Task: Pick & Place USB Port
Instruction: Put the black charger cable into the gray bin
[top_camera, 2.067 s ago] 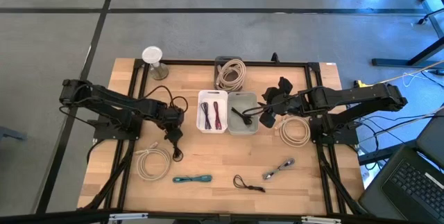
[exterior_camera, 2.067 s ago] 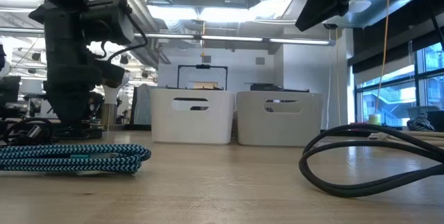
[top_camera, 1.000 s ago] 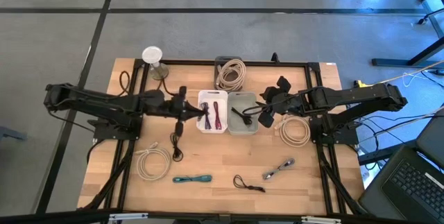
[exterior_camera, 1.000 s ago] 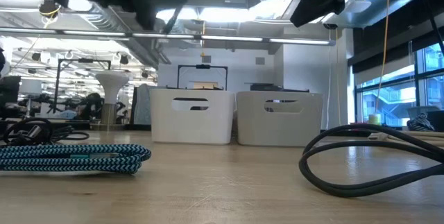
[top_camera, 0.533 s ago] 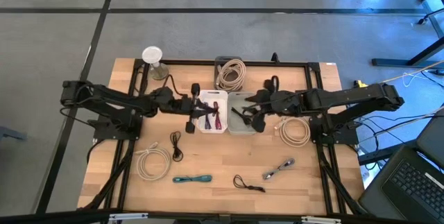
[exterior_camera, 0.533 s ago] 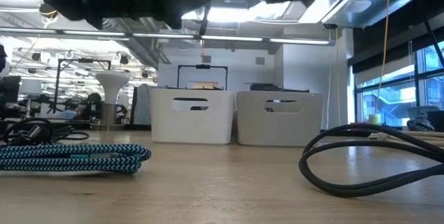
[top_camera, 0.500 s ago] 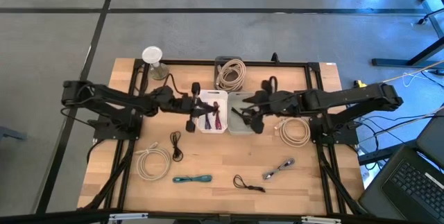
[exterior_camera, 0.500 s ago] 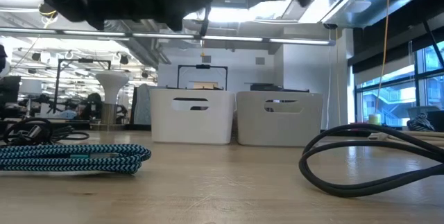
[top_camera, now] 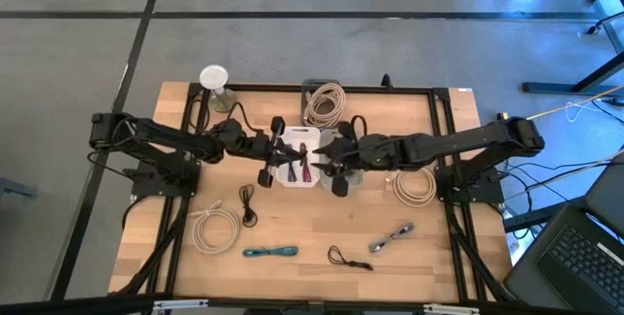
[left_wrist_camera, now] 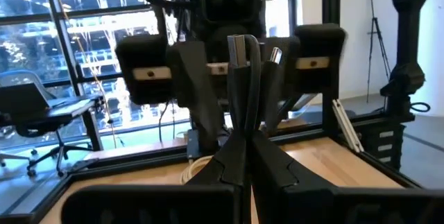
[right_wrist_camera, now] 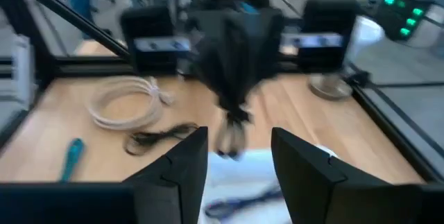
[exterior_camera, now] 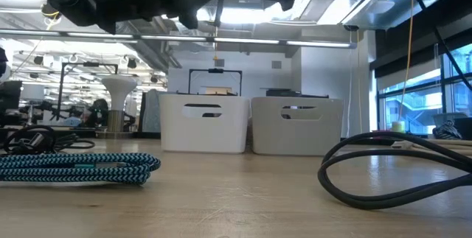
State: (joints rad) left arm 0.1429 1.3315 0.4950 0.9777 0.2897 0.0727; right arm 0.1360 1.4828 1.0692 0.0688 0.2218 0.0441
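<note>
Meeting above the white and grey bins [top_camera: 298, 156] mid-worktop [top_camera: 322, 227], the left gripper [top_camera: 270, 151] has its jaws pinched on a black USB cable [left_wrist_camera: 239, 78]; the right gripper [top_camera: 336, 164] faces it, jaws spread. Coiled cables lie around; windows and ceiling lights behind.

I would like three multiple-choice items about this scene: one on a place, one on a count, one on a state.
1. Where is the left pincer?
A. above the white bin's left edge
B. by the teal cable
C. off the table

2. How many bins stand side by side mid-table?
A. one
B. two
C. four

3. The right pincer is:
A. shut on a cable
B. open
C. out of view

Answers:
1 A: the high view shows it at the white bin.
2 B: that bin and the right bin touch.
3 B: its wrist view shows its fingers apart, nothing between.
</note>
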